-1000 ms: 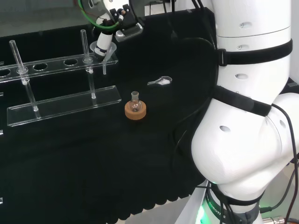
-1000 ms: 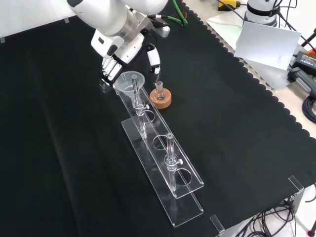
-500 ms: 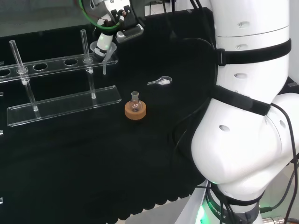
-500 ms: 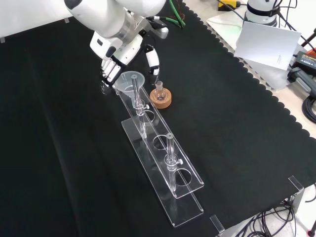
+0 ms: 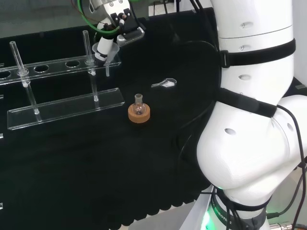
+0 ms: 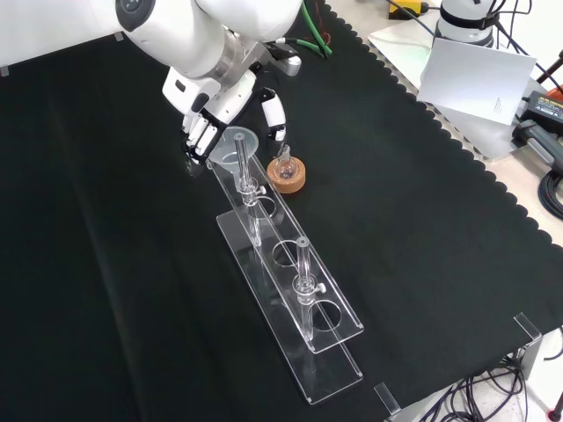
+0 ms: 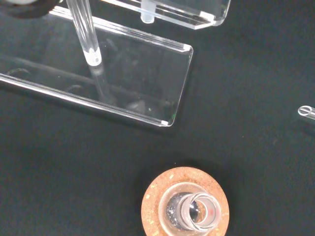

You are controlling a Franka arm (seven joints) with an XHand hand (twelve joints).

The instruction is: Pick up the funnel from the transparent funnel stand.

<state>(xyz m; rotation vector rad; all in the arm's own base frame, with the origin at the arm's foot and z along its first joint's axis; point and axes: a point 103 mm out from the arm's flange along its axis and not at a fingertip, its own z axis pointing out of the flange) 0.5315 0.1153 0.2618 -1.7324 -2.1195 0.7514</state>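
Black scallop-edged cloth [image 6: 422, 176] covers the bench, cables [image 6: 550, 189] alongside.

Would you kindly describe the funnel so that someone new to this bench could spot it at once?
Start from the long clear plastic funnel stand running across the black cloth in the front view. Follow it to the end by the black and white hand, near the small glass flask on its cork ring. There sits the clear cone-shaped funnel: it alone has a wide round mouth, unlike the thin upright posts beside it.

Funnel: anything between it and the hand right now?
Nothing visible. In the front view the hand sits right at the funnel, fingers on one side of the bowl and thumb on the other. The funnel stand's nearest upright rod rises just beside the funnel, not in between.
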